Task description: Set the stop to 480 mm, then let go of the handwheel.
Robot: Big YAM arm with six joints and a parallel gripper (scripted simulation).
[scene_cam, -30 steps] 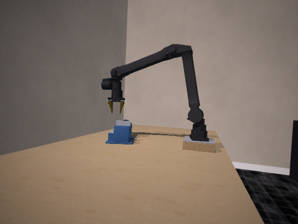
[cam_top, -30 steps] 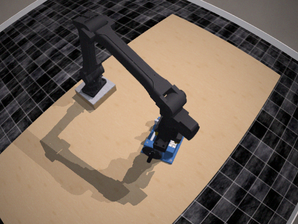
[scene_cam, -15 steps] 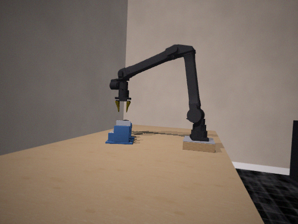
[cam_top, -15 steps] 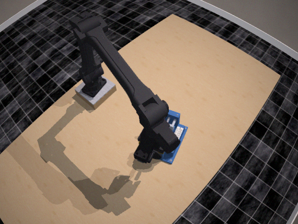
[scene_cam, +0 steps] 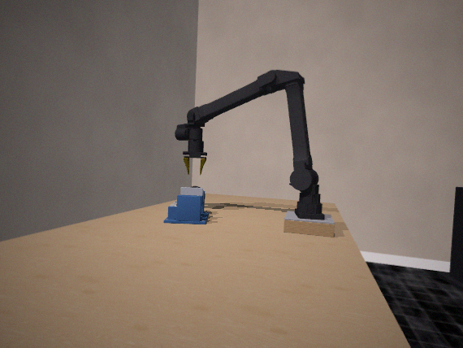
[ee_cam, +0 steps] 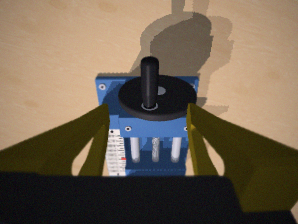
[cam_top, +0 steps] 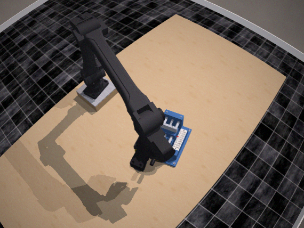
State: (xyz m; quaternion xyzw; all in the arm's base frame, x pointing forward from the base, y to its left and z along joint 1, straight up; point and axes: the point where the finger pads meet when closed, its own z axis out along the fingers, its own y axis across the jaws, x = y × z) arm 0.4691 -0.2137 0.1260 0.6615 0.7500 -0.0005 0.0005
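Beige and Grey Around Me

Before me, a grey wall [scene_cam: 97,97] meets a beige wall [scene_cam: 365,114] at a corner. I see a pale wooden tabletop [cam_top: 213,74] [scene_cam: 203,276] [ee_cam: 60,40], crossed by shadows, above a dark tiled floor [cam_top: 253,165] [scene_cam: 402,297]. A white baseboard [scene_cam: 406,261] edges the beige wall.

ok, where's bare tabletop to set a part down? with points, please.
Bare: between the arm's base block [cam_top: 96,104] [scene_cam: 309,228] and the blue fixture [cam_top: 170,163] [scene_cam: 190,209] [ee_cam: 105,80]; also past the fixture toward the far corner. Crowded: handwheel [ee_cam: 175,107], under the gripper [scene_cam: 195,174] [ee_cam: 147,111].
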